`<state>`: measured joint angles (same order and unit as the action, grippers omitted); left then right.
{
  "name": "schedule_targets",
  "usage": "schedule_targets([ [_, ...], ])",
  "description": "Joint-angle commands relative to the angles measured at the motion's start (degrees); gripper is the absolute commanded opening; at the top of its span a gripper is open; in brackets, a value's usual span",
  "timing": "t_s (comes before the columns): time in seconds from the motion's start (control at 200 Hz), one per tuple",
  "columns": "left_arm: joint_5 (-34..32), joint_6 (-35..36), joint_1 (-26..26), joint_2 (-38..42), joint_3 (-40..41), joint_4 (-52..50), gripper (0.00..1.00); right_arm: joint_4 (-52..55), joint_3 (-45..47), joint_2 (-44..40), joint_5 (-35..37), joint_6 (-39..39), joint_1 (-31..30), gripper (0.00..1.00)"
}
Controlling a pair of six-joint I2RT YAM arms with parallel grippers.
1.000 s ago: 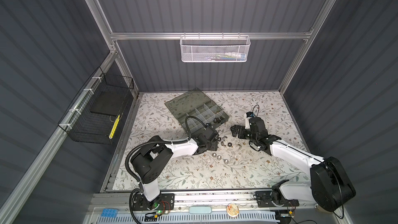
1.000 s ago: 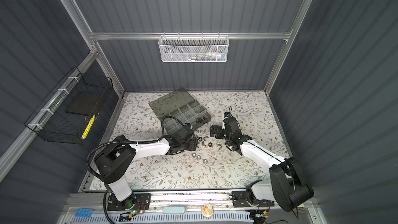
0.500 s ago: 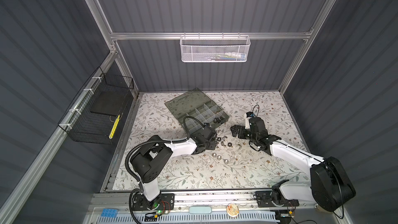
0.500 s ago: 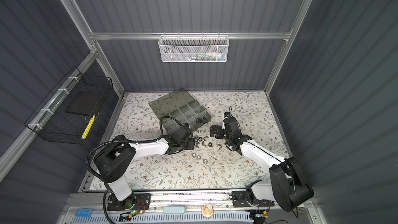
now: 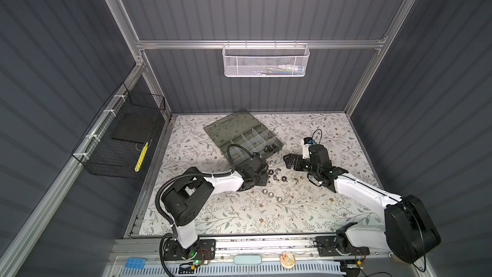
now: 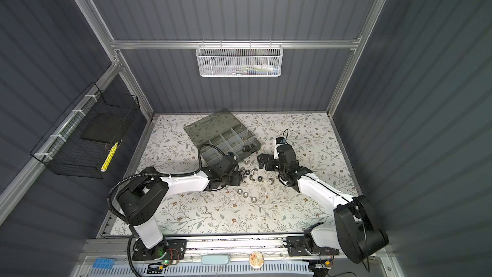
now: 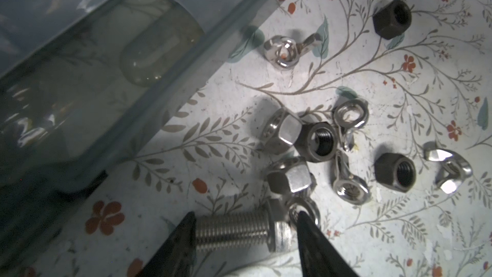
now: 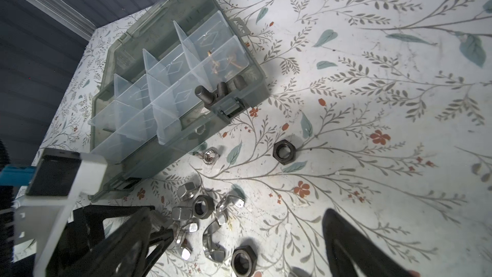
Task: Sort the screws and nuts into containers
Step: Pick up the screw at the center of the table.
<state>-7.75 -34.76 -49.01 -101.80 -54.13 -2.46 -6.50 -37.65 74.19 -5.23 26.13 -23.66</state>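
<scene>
A silver screw (image 7: 234, 229) lies on the floral mat, and my left gripper (image 7: 245, 217) is shut on it end to end, one finger at the thread tip, the other at the head. Beside it sits a cluster of nuts (image 5: 277, 177): silver hex nuts (image 7: 283, 131), dark hex nuts (image 7: 396, 173) and wing nuts (image 7: 288, 49). My right gripper (image 8: 239, 210) hangs open above the same cluster, holding nothing. The organizer case's containers (image 8: 165, 75) stand just behind, one holding black screws (image 8: 218, 90), another brass pieces (image 8: 221, 61).
The case lid (image 5: 231, 126) lies open flat toward the back wall. Up to three more silver nuts (image 5: 271, 195) lie nearer the front. A white mesh basket (image 5: 266, 61) hangs on the back wall, a black wire basket (image 5: 119, 139) on the left wall.
My left gripper's jaws have narrowed onto the silver screw. The right arm and its open gripper have moved slightly left.
</scene>
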Motion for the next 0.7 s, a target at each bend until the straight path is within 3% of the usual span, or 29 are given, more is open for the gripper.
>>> schedule_targets([
  [0.0, 0.2, 0.14, 0.4, 0.31, 1.39, -1.11, 0.55, -1.85, 0.69, -0.97, -1.13, 0.05, 0.06, 0.99],
  [0.12, 1.25, 0.46, 0.38, -0.71, 0.98, -0.68, 0.42, -2.34, 0.81, -1.05, -2.5, -0.02, 0.02, 0.99],
  [0.57, -1.64, 4.55, 1.21, 6.23, -6.24, -8.97, 0.44, -8.46, 3.01, -3.82, -9.58, -1.8, -2.68, 0.99],
  [0.695, 2.13, 3.2, 5.51, 8.68, -7.35, -9.79, 0.44, -8.88, 3.46, -4.52, -9.48, -2.05, -2.87, 0.99],
])
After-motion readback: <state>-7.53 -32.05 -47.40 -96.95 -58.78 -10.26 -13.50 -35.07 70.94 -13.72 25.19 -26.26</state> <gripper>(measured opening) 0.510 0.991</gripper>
